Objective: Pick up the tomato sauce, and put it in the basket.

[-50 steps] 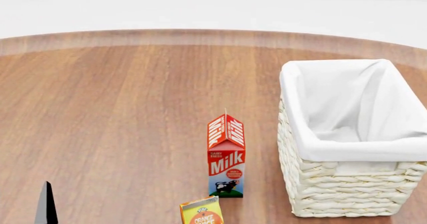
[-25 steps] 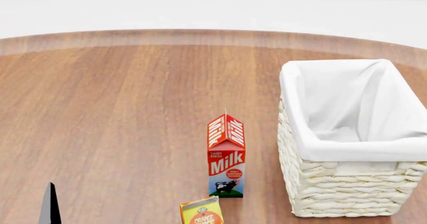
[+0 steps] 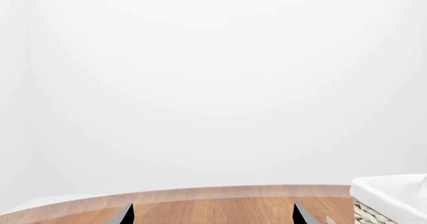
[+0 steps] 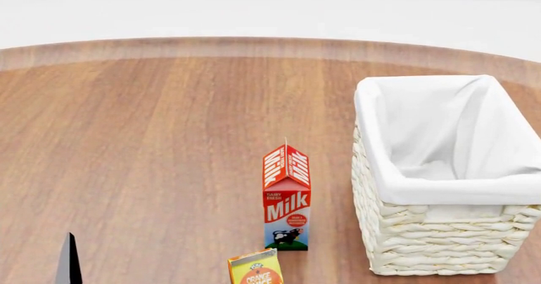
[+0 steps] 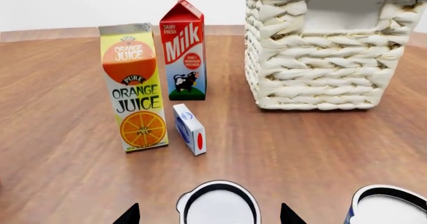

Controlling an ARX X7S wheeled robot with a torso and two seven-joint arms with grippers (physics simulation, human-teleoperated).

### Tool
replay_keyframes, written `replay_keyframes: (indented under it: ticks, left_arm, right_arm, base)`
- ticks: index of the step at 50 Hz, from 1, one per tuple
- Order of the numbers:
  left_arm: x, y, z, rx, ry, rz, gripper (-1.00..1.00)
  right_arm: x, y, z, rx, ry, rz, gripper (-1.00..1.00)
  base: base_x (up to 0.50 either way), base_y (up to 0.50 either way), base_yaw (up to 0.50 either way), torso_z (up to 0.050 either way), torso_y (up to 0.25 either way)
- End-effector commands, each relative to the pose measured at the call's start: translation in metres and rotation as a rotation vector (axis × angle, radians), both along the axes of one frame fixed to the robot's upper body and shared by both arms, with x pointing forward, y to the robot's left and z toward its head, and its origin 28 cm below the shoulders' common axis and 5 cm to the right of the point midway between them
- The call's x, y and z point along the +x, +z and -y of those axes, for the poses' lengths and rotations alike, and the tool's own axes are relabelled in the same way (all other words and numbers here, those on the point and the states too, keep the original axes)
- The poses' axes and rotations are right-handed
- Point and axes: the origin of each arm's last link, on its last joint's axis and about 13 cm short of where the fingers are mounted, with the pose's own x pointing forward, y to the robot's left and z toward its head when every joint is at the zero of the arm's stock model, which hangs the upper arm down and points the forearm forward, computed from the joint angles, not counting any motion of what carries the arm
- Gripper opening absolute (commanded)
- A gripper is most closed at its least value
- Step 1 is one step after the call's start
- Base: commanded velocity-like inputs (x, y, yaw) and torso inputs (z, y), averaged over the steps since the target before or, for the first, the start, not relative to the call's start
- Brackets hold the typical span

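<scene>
Okay, left wrist: left gripper (image 3: 213, 218) spread wide, holding nothing, basket (image 3: 390, 191) corner nearby. Head: basket just right of milk carton (image 4: 287, 198). Right wrist: right gripper (image 5: 208, 216) spread wide around tomato sauce (image 5: 218, 208), gaps on both sides, label hidden; 2 cartons and basket beyond.

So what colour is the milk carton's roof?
Red with white lettering, clearest in the head view: milk carton.

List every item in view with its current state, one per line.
Milk carton: upright, closed.
Juice carton: upright, closed.
Small box: standing on edge beside the juice carton.
Basket: upright, nothing visible inside.
Two cans: upright, only tops visible, labels hidden.
Left gripper: open, holding nothing.
Right gripper: open, around the nearer can top.
</scene>
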Motion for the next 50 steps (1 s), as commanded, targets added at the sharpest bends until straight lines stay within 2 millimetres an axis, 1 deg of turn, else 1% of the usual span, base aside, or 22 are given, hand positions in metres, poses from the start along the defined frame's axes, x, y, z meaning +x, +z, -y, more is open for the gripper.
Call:
replay_keyframes:
  ticks: [1, 23, 31, 36, 37, 47, 49, 50]
  left_arm:
    - [0.001, -0.001, 0.0, 0.002, -0.001, -0.004, 1.0]
    - [0.0, -0.002, 0.0, 0.001, -0.004, -0.01, 1.0]
    - [0.0, -0.002, 0.001, 0.005, -0.007, -0.008, 1.0]
    - [0.0, -0.003, 0.001, 0.004, -0.009, -0.01, 1.0]
    - [0.0, -0.002, 0.001, 0.005, -0.01, -0.01, 1.0]
    - [0.0, -0.002, 0.001, 0.003, -0.009, -0.01, 1.0]
    - [0.0, -0.002, 0.001, 0.005, -0.009, -0.01, 1.0]
    - [0.0, -0.002, 0.001, 0.004, -0.009, -0.01, 1.0]
  right_arm:
    - [0.008, -0.006, -0.001, -0.01, -0.011, -0.027, 1.0]
    - [0.017, -0.015, -0.001, -0.051, -0.069, -0.212, 1.0]
    - [0.019, -0.017, -0.002, -0.061, -0.045, -0.248, 1.0]
    - [0.019, -0.017, -0.002, -0.064, -0.045, -0.239, 1.0]
    - [0.018, -0.017, -0.002, -0.065, -0.046, -0.234, -1.0]
    - [0.016, -0.015, -0.003, -0.069, -0.027, -0.206, -1.0]
    - [0.016, -0.013, -0.005, -0.069, -0.019, -0.193, -1.0]
    - [0.016, -0.007, -0.005, -0.078, -0.018, -0.163, -1.0]
  base:
    - [0.0, 0.0, 0.0, 0.0, 0.0]
    - [0.0, 0.0, 0.0, 0.0, 0.0]
    - [0.0, 0.0, 0.0, 0.0, 0.0]
    - [0.0, 0.0, 0.0, 0.0, 0.0]
    - [0.0, 0.0, 0.0, 0.0, 0.0]
    - [0.0, 0.0, 0.0, 0.0, 0.0]
    - [0.0, 0.0, 0.0, 0.0, 0.0]
    - [0.0, 0.0, 0.0, 0.0, 0.0]
